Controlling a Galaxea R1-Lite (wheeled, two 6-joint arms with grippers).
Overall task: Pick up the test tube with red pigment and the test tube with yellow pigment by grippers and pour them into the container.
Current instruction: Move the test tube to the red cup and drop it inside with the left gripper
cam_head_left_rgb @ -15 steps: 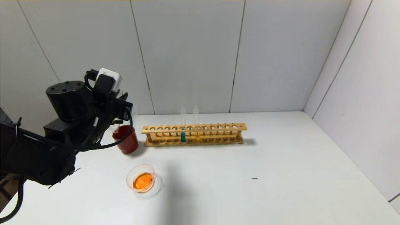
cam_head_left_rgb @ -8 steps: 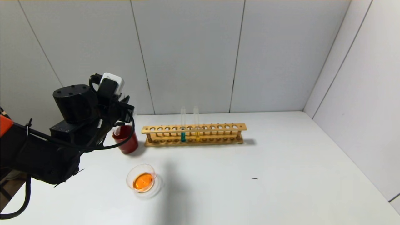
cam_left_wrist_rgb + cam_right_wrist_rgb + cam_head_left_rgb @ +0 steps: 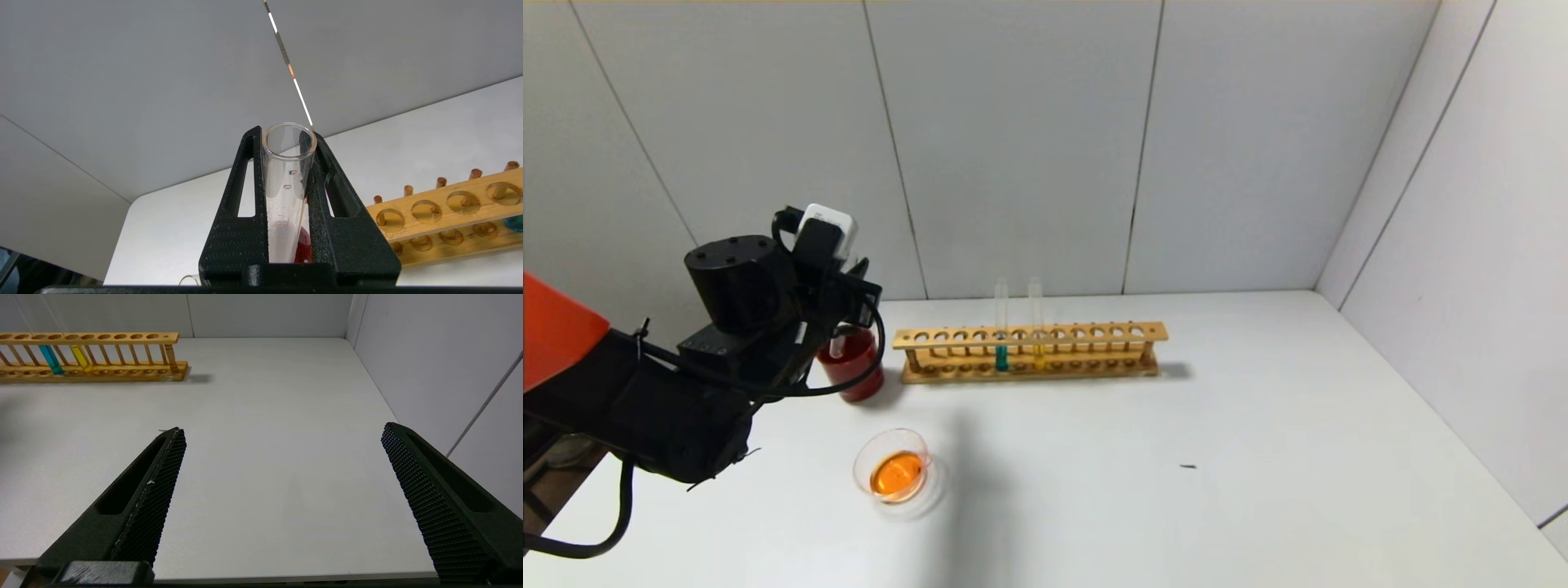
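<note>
over on the left, the left gripper (image 3: 286, 183) is clamping an emptied test tube (image 3: 287, 179) above the dark red cup (image 3: 854, 367). i'd be lowering it straight in, upright. the container (image 3: 892, 467) is sitting nearer with orange liquid; the test tube with yellow pigment (image 3: 1036, 323) is waiting in the wooden rack (image 3: 1094, 334). the right gripper (image 3: 282, 490) is hanging wide apart, idle.

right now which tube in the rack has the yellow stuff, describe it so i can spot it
Find the long wooden rack near the back wall, right of the dark red cup. Two glass tubes stand side by side near its middle. The yellow tube is the right one, lemon-yellow at the bottom; its neighbour, the teal tube, holds teal liquid.
</note>
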